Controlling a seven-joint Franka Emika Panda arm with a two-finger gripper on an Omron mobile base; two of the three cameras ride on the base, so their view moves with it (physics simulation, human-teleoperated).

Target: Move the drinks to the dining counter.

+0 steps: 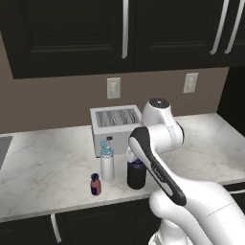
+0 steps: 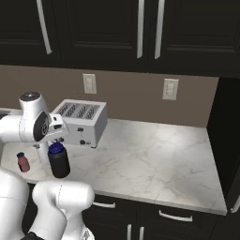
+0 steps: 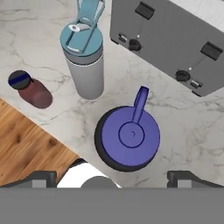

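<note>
Three bottles (image 1: 136, 173) stand on the worktop (image 1: 48, 167) before the toaster (image 1: 112, 127).

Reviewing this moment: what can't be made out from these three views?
- Black bottle, left base view: its cap and upper part sit behind the arm.
- White bottle, right base view: its top is behind the arm.
- Hand, hand view: fingertips are cut by the bottom edge; the left base view hides it behind the arm.
- Sink, left base view: cut off by the left edge.
</note>
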